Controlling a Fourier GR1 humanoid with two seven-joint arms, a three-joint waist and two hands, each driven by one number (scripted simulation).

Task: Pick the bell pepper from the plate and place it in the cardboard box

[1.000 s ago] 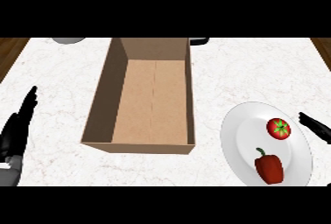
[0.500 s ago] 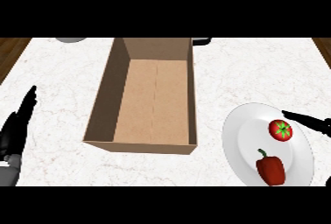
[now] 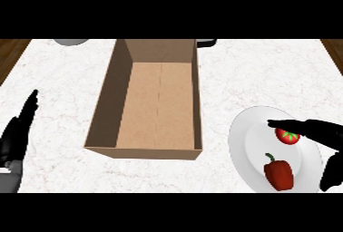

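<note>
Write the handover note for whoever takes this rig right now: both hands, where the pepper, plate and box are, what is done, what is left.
Left hand: open, fingers straight, resting at the view's left edge, holding nothing.
Right hand: open, reaching in over the white plate, fingertips above the tomato; holding nothing.
Bell pepper: red, lying on the plate's near part, apart from the tomato, not yet touched.
Cardboard box: open top, left of the plate, nothing visible inside.
Done: right hand is over the plate.
Left: bring the hand down to the pepper, not the tomato, grasp it, lift it, carry it left, release it in the box.
</note>
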